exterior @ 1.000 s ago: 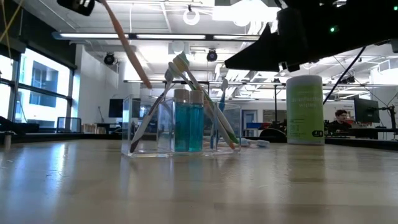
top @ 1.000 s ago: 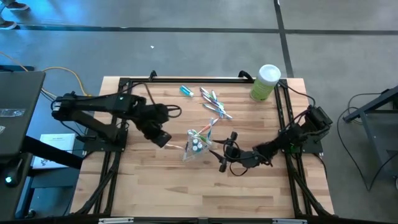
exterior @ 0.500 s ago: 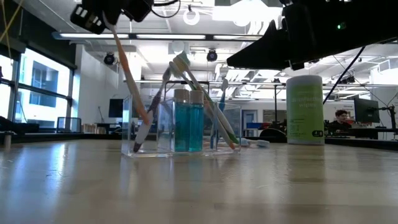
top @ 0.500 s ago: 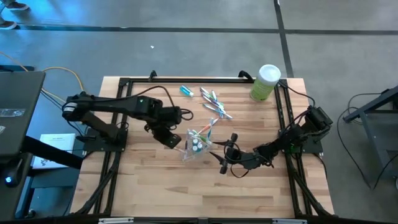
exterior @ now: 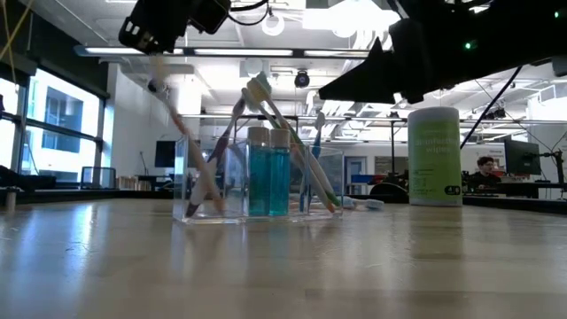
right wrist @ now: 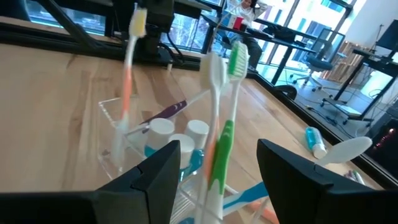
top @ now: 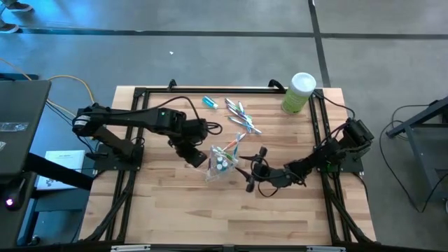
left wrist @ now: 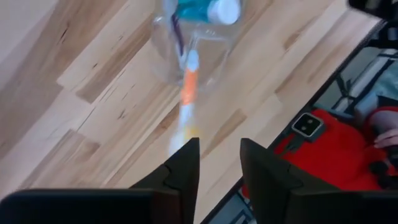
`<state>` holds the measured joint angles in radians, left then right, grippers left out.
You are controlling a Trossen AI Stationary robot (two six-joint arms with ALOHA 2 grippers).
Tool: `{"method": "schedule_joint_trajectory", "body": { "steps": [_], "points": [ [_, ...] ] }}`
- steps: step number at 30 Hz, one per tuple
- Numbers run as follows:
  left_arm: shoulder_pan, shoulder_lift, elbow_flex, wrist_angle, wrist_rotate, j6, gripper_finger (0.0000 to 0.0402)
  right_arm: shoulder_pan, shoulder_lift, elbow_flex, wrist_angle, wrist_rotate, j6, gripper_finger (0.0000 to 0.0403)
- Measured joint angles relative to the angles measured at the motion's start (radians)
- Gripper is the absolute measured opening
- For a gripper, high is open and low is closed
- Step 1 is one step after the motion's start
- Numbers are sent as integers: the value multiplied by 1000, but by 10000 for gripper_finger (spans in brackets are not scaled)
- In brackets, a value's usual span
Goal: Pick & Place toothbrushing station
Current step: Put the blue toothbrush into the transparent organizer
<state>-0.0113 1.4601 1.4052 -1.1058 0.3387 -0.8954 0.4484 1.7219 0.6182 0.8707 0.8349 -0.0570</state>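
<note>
My left gripper's fingers stand parted above the slim orange-and-white plastic toothbrush, light, stiff, slippery; best pinched mid-handle.

Green canister label print illegible; no other text.

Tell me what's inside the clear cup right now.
The clear cup holds small bottles of teal liquid standing upright and several leaning toothbrushes, including an orange toothbrush. The exact brush count is unclear because they overlap.
</note>
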Motion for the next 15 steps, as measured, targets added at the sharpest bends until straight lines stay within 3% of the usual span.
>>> {"method": "schedule_joint_trajectory", "body": {
  "steps": [8,13,15],
  "points": [
    [0,0,0,28,58,8,119,3,0,0,-2,10,-30,205],
    [-11,0,0,68,156,18,119,3,-28,0,-87,269,-100,205],
    [-38,-3,0,66,165,34,119,2,-68,0,-190,310,-84,205]
  ]
}}
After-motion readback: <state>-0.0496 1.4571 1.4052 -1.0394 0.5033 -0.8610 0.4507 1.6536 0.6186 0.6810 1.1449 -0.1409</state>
